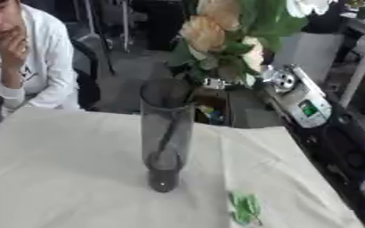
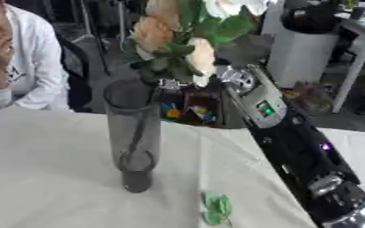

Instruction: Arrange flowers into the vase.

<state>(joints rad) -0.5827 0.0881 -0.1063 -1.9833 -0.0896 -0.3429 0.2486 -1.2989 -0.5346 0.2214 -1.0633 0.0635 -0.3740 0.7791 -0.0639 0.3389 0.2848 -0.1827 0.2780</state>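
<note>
A bunch of cream and peach roses with green leaves (image 1: pixel 216 40) hung just above the mouth of the tall smoky-grey glass vase (image 1: pixel 166 133), a stem reaching down inside it. The right hand (image 2: pixel 234 76) sat behind the foliage; its fingers' state could not be told. The vase stood on a beige tablecloth (image 1: pixel 69 169), a loose green leaf (image 1: pixel 245 207) near its base.

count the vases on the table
1. A tall grey glass vase stands upright near the middle of the cloth-covered table, with a flower stem reaching down inside it and the blooms above its rim. No other vase shows.
</note>
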